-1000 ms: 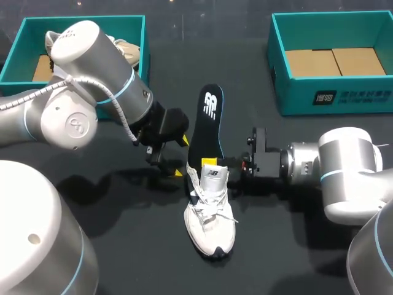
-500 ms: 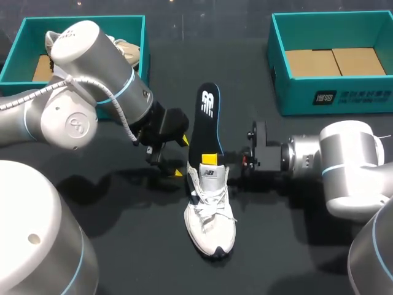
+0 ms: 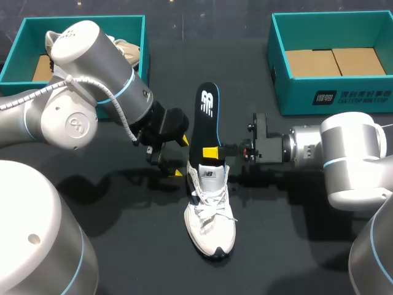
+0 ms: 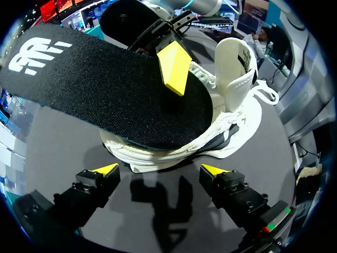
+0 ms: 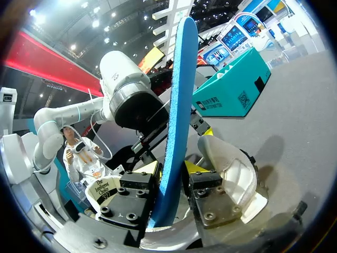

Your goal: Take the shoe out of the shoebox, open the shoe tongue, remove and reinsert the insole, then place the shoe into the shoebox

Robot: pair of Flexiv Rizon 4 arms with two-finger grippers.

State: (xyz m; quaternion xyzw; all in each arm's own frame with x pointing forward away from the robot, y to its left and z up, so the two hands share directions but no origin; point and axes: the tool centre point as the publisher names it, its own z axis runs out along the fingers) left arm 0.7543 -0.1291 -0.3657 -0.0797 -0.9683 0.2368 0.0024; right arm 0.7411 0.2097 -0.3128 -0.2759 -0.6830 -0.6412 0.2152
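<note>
insole [image 3: 207,120] still partly out of shoe [image 3: 210,215] | right fingers [image 3: 210,152] part open around it | left fingers [image 4: 105,169] open

Left end effector [image 3: 181,156] hangs spread wide; right end effector [image 3: 212,152] is part open around the insole [image 3: 207,117].

The table [image 3: 147,258] carries two teal boxes: the left shoebox [image 3: 83,20] and the right shoebox [image 3: 331,95]. I count two shoes: one white shoe [image 3: 209,212] standing on the table, and one pale shoe [image 3: 127,50] inside the left shoebox, partly hidden. There is one insole [image 3: 207,117]. Two arms come in, the left arm [image 3: 80,92] and the right arm [image 3: 350,166], so there are also two grippers: the left gripper [image 3: 181,156] and the right gripper [image 3: 210,153].
</note>
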